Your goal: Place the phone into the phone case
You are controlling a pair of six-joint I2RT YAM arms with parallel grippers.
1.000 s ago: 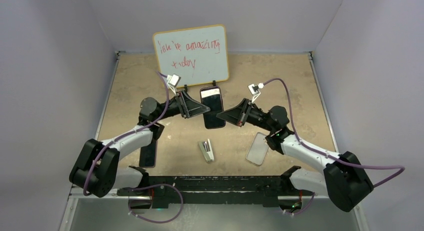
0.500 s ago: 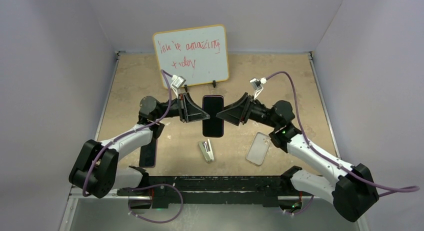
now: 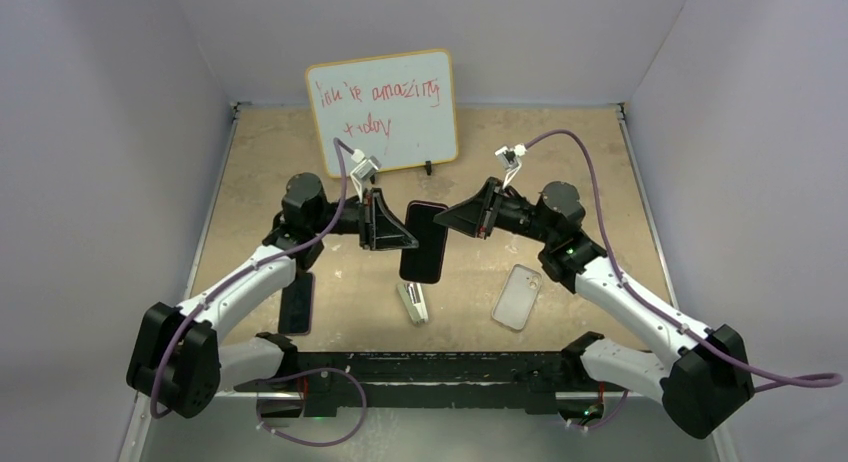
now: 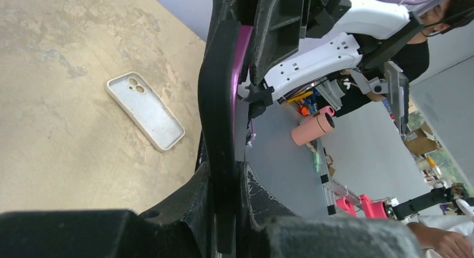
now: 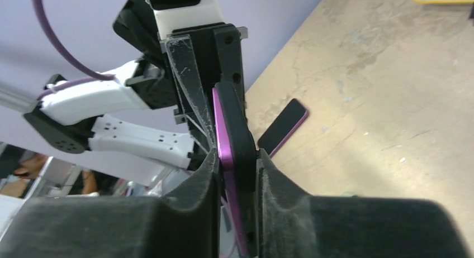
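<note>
The phone (image 3: 424, 240) is black with a purple rim and hangs in the air above the middle of the table, screen up and slightly tilted. My left gripper (image 3: 403, 237) is shut on its left edge, and my right gripper (image 3: 443, 218) is shut on its upper right edge. In the left wrist view the phone (image 4: 219, 90) stands edge-on between my left gripper's pads (image 4: 226, 174). In the right wrist view the phone (image 5: 232, 124) is squeezed by my right gripper (image 5: 237, 157). The phone case (image 3: 517, 296), translucent whitish, lies open side up at the near right; it also shows in the left wrist view (image 4: 145, 110).
A small grey stapler (image 3: 413, 302) lies just below the held phone. A second flat dark phone-like slab (image 3: 297, 304) lies at the near left and shows in the right wrist view (image 5: 282, 127). A whiteboard (image 3: 382, 110) with red writing stands at the back.
The phone has moved toward me, held between both grippers. Both arms shifted with it; the left elbow swung outward.
</note>
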